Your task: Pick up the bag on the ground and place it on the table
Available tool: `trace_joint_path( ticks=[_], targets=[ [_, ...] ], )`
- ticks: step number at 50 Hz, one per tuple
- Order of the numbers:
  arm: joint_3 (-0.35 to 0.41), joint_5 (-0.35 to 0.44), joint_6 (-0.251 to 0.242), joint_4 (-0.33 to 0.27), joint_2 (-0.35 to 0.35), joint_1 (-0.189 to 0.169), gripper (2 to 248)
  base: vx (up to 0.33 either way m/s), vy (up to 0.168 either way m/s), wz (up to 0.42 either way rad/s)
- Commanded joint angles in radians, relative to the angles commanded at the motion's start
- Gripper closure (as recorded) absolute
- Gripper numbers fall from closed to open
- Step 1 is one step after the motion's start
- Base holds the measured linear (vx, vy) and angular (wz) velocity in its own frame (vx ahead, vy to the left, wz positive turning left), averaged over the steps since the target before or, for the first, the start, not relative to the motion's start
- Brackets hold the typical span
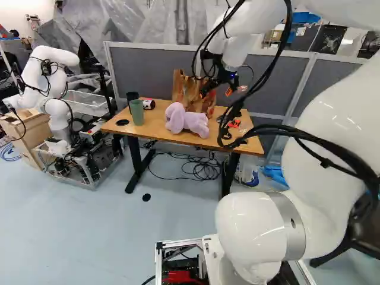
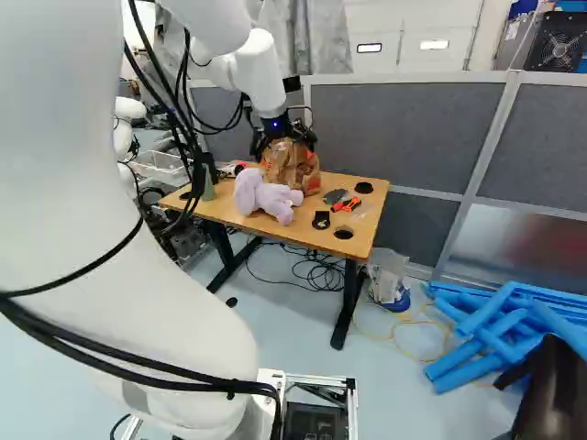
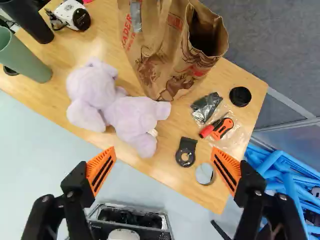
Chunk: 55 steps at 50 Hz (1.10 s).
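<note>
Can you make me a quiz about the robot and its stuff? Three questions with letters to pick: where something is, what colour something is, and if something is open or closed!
1. Where is the paper bag?
A) Standing on the table
B) Lying under it
C) Leaning against its leg

2. What colour is the plush toy?
A) Bright yellow
B) Dark red
C) Pale purple

3. How is the gripper?
A) Shut on the toy
B) Open
C) Shut on nothing

Answers:
1: A, the wrist view shows the bag's bottom on the tabletop.
2: C, the toy's fur looks pale purple in all three views.
3: B, its two fingers stand wide apart in the wrist view.
</note>
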Motion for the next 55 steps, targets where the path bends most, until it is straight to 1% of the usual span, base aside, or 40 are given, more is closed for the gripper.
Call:
trace_joint_path(
  ticks=[34,45,55],
  targets=[
    [0.331,0.473,0.150,-0.045,0.089,0.039,3,0.000,0.000,0.000],
    [0.433,0.617,0.196,-0.059,0.116,0.051,3,0.000,0.000,0.000],
    [0.512,0.730,0.232,-0.070,0.137,0.060,3,0.000,0.000,0.000]
  ],
)
